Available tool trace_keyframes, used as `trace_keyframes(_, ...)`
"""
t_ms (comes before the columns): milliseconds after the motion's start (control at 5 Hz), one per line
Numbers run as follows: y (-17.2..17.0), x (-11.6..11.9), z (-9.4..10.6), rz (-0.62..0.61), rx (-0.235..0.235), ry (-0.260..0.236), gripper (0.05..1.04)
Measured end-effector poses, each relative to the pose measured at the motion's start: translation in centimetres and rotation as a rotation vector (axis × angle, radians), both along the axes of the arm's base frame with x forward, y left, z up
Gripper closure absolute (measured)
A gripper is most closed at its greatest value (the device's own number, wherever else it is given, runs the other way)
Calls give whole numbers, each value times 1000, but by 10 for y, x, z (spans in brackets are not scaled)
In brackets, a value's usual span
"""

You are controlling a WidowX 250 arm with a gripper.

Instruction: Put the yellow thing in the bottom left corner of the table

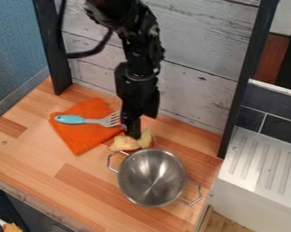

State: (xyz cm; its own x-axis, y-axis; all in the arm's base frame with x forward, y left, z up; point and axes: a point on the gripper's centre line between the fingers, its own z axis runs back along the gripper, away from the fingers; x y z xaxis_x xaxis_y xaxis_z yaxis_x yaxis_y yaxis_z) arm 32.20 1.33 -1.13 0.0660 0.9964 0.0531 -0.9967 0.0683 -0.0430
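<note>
One yellow thing point(124, 143) lies on the wooden counter point(81, 190) at the tip of my black gripper point(134, 135), between an orange cloth point(87, 141) and a steel pot point(152, 176). From my remote station, I cannot tell how far the pincer is open or whether it has hold of anything (the angle does me no favors). A slotted spatula with a turquoise handle rests across the cloth, blade toward the gripper. The pot sits upright, its two wire handles jutting from opposite sides. Behind stands a whitewashed plank wall point(202, 99); a ridged white drainboard point(262, 158) flanks the counter at picture right.
</note>
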Motion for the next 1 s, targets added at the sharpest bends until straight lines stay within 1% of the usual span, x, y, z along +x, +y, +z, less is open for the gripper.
trace_keyframes(200, -6, 0, -12, -46, -11, 46, 107)
trace_keyframes(400, -12, 2, -23, -119, -65, 108, 223)
trace_keyframes(600, -6, 4, -21, -138, -25, 144, 492)
trace_keyframes(800, -6, 4, -21, -147, -26, 142, 636)
trace_keyframes(1000, -7, 2, -18, -164, -33, 139, 665)
